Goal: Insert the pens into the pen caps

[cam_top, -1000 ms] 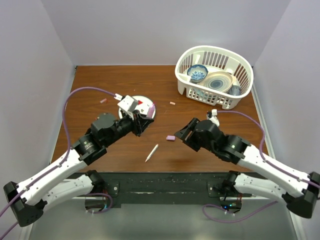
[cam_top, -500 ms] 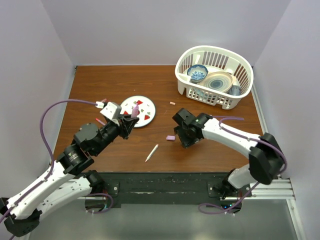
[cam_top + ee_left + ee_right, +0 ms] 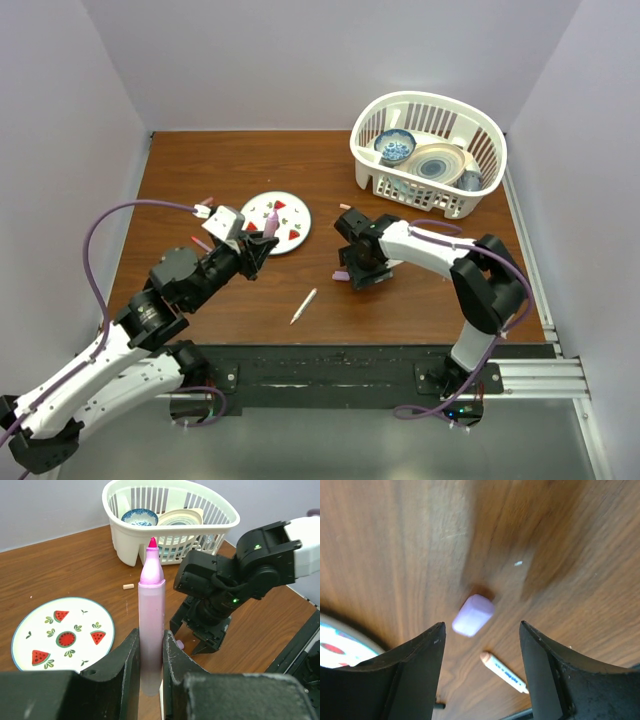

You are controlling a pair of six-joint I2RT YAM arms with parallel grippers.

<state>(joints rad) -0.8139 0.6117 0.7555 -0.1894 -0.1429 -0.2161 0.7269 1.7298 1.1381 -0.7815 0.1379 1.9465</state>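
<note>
From where I stood, everything hung on the short pale pink plastic cap [image 3: 473, 615] and the right gripper [image 3: 481, 629] above it. The cap lay flat on the brown wooden table [image 3: 230, 165], straight below that gripper and within the gap of its two black fingers [image 3: 415, 670], which stood wide apart and held nothing. It sat a little nearer the left-hand finger in the wrist view. Its long axis ran on a slant across the gap, neither in line with the fingers' closing line nor square to it. I judged a small turn of the wrist would be needed before the fingers could catch its long sides cleanly. The left gripper [image 3: 150, 640] was well apart from the cap, off toward the left. It was clamped on the lower barrel of the thick pale pink marker pen [image 3: 151, 595], held upright with its bright pink tip uppermost. So the right arm was plainly the nearer one for the cap. A slim white pen [image 3: 504, 672] lay on the table just beyond the cap, untouched.
</note>
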